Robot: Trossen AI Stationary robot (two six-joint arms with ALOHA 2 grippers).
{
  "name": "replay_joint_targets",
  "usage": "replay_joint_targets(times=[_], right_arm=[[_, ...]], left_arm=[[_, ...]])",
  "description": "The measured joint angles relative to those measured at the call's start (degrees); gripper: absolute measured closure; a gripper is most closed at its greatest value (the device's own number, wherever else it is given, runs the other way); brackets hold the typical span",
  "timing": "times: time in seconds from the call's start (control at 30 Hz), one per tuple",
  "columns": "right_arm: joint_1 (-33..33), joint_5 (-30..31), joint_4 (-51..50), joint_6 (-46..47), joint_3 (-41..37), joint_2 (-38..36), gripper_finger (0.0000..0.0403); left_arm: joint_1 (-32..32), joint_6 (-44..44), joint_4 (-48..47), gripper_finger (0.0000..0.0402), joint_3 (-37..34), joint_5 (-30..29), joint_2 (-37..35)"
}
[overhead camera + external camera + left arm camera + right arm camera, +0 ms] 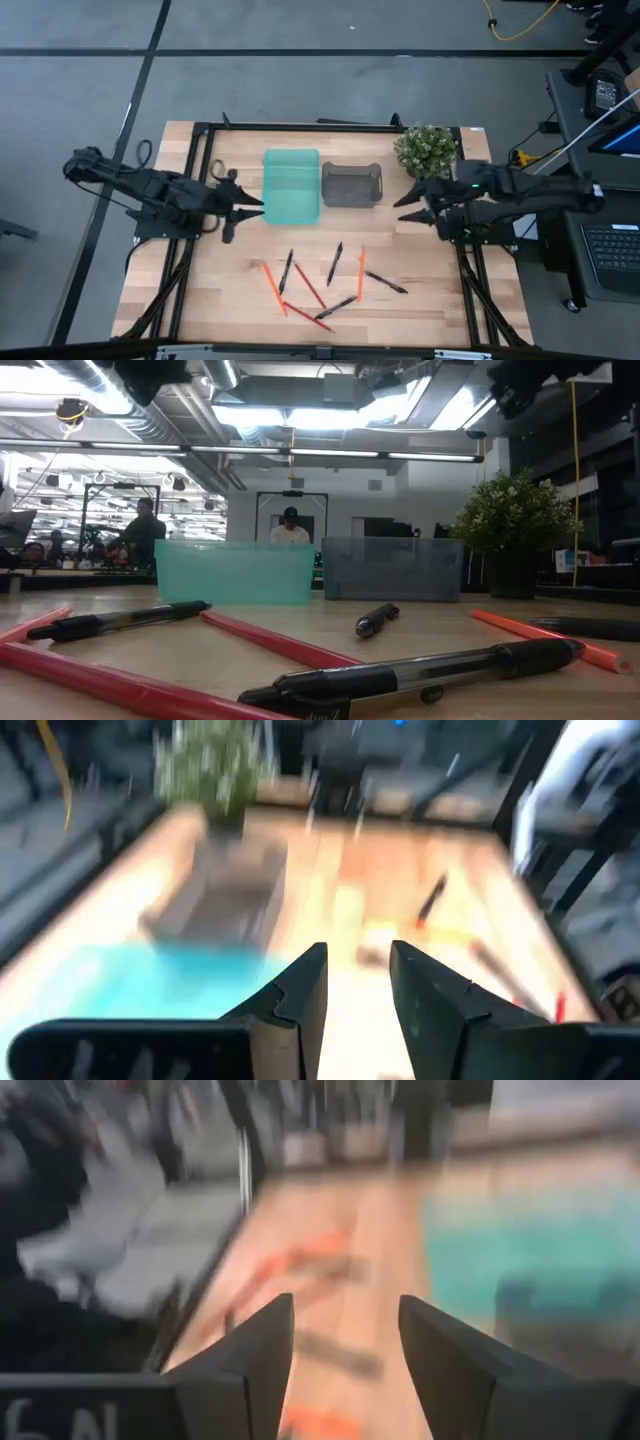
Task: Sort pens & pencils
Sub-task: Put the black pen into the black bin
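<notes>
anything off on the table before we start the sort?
Nothing damaged or spilled. Pens and pencils lie jumbled and crossing on the front of the table; the teal bin and grey bin sit squarely side by side.

Black pens (334, 263) (orange-red pencils (271, 285))

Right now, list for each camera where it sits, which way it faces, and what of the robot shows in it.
High: overhead, facing down on the table; both arms show, left gripper and right gripper open.
Low: at tabletop height, facing across pens and pencils to the bins; grippers in view as dark shapes along the top edge.
Left wrist: past its open fingers toward the plant.
Right wrist: past its open fingers along the table.
Shared: the teal bin.
</notes>
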Motion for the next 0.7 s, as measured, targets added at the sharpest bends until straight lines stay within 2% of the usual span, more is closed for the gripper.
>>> replay_joint_targets(times=[0.13, 0.27, 0.47, 0.7], right_arm=[[2.49, 0.01, -13.93, 5.35, 7.98, 11.68, 0.0219], [5.98, -1.06, -19.43, 10.62, 11.14, 21.36, 0.0219], [11.98, -2.93, -13.85, 16.57, 11.28, 31.76, 0.0219], [15.36, -2.83, -4.30, 34.25, 11.28, 38.27, 0.0219]], left_arm=[[-1.62, -10.02, -13.00, 0.0296, 8.40, -0.61, 7.84], [-3.78, -17.55, -19.76, 0.0296, 12.14, -0.58, 13.22], [-6.99, -28.67, -25.10, 0.0296, 12.98, -0.53, 17.04], [-9.57, -37.39, -25.35, 0.0296, 12.98, -0.77, 17.64]])
